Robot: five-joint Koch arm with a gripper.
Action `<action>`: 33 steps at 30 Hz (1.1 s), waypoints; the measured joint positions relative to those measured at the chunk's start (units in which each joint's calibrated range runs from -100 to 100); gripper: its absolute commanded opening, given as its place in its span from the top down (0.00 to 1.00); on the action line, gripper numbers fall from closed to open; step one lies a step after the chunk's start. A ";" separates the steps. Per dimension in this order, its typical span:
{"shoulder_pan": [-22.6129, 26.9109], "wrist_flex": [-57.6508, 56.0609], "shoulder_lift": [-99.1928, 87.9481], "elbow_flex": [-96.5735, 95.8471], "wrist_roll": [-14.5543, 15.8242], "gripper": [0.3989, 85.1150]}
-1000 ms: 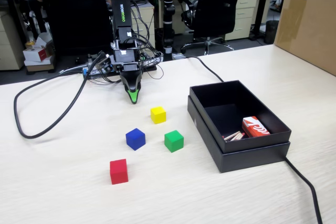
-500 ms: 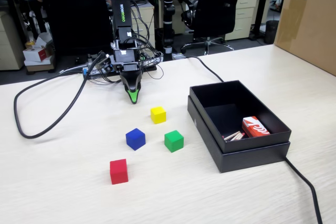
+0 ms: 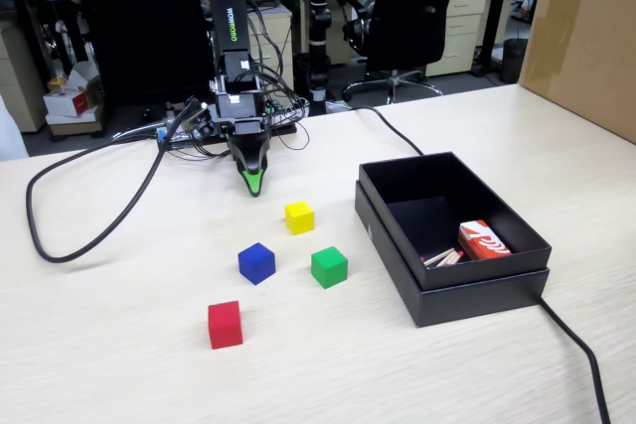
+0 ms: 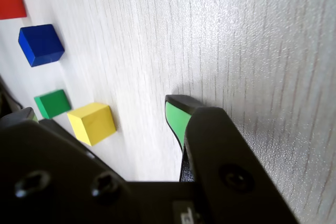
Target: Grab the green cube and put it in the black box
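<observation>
Nothing is changing across the last second: the gripper (image 3: 255, 187) is still resting nose-down on the table (image 3: 119, 345), empty, jaws apart. Rightward, the green cube (image 3: 329, 266) is sitting untouched beside the black box (image 3: 397, 245), so the reach is not beginning.

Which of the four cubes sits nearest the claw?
The yellow cube, just in front of the claw in the fixed view; the blue, green and red cubes lie farther out.
</observation>
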 measured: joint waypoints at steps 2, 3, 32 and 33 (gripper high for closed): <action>-0.05 0.00 0.00 0.00 0.00 0.44; -0.05 0.00 0.00 0.00 0.00 0.44; 5.42 -47.62 49.97 84.35 -1.95 0.48; 5.57 -47.77 54.37 87.27 -2.00 0.48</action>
